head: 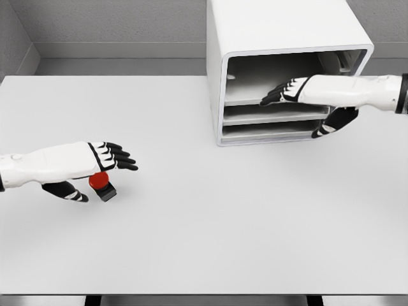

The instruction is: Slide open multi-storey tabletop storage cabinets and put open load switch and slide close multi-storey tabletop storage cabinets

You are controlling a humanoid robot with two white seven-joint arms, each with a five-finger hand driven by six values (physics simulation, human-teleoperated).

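Note:
The load switch (102, 185), a small black box with a red round button, lies on the table at the left. My left hand (106, 174) hovers right over it, fingers stretched out above it and thumb low to the left of it, not closed on it. The white multi-storey cabinet (280, 32) stands at the back right. Its top compartment is open and looks empty, and two shut drawers (268, 115) lie beneath. My right hand (291, 117) reaches in from the right at the cabinet's front, fingers extended along the top compartment's floor edge, thumb hanging before the lower drawers.
The white table (210, 223) spreads wide between the switch and the cabinet. Grey partition walls (115, 25) close off the back and the left corner. The table's front edge runs along the bottom of the view.

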